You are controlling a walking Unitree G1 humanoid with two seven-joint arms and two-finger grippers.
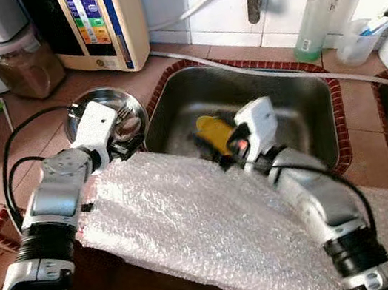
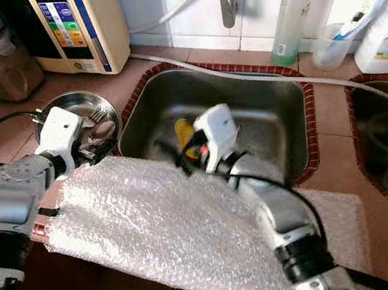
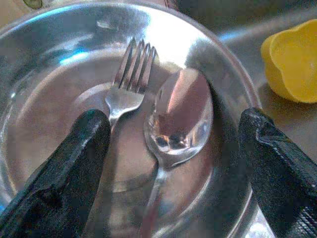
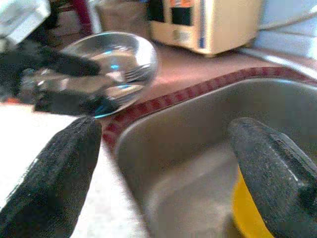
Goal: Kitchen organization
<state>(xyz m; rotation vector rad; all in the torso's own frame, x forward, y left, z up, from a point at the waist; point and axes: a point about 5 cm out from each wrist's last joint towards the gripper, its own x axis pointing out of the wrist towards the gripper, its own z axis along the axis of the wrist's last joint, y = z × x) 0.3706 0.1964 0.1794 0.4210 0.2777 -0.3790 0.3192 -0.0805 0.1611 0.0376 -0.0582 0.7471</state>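
Bubble wrap (image 1: 193, 228) drapes the counter edge nearest the robot, both arms reaching forward over it. The left gripper (image 3: 173, 144) hovers in the steel bowl (image 1: 129, 107), fingers wide either side of a spoon (image 3: 178, 119), a fork (image 3: 130, 79) beside it. The right gripper (image 4: 163, 168), wide apart, sits over the sink (image 1: 298, 96) by a yellow cup (image 1: 214, 132). Behind stand a dispenser (image 1: 93, 20) and bottle (image 1: 317, 10).
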